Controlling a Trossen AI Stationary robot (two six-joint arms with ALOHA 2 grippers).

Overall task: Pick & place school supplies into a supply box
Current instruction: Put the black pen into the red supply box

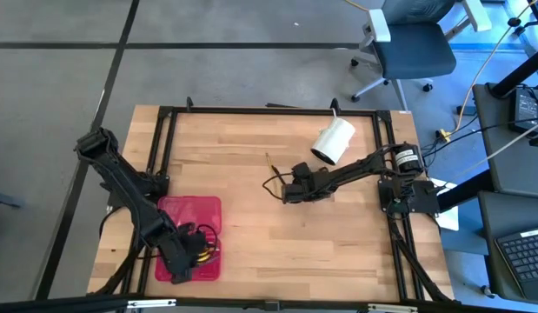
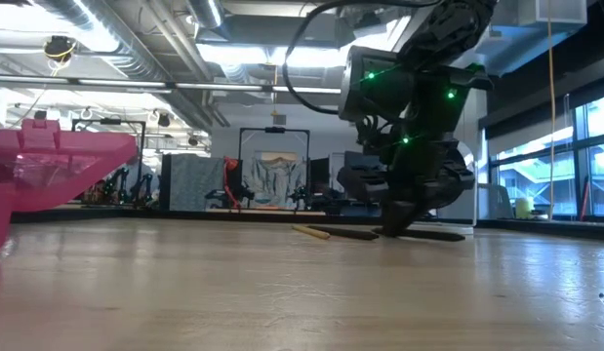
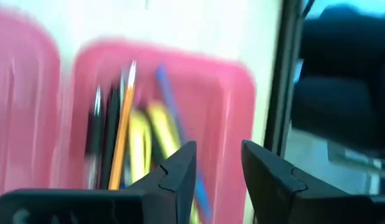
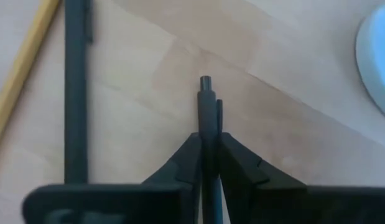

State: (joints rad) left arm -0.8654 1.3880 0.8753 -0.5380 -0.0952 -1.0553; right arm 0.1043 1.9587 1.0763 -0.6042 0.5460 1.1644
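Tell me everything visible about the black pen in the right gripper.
The black pen is a thin, dark, smooth-looking stick with a small round button end and a narrow clip along one side. The right gripper is shut on it, its two fingers pressing on opposite sides of the barrel, near the table's middle. The button end pokes out past the fingertips over the wooden table. Whether it still touches the wood cannot be told. Its other end is hidden.
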